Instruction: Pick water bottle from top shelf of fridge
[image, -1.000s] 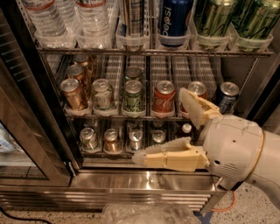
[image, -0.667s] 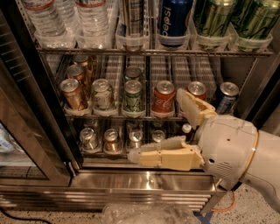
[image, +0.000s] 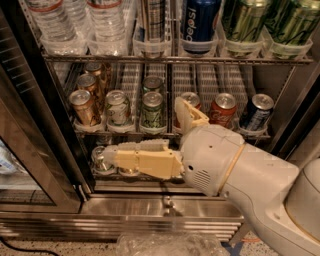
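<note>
Three wire racks show inside the fridge (image: 165, 212), and we judge the reach to be barely begun. The top shelf (image: 170, 58) runs along the upper edge of view; the water bottle (image: 107, 22) stands in a clear lane cup (image: 107, 47) at its left, with a second bottle just beside it. Our tool (image: 144, 129) hangs well below, in front of the soda cans (image: 152, 107), its fingers (image: 140, 159) spread wide and holding nothing. We should raise it and shift it left, set the fingers either side of the ribbed body above the cup, then close gently, since thin plastic may buckle.
</note>
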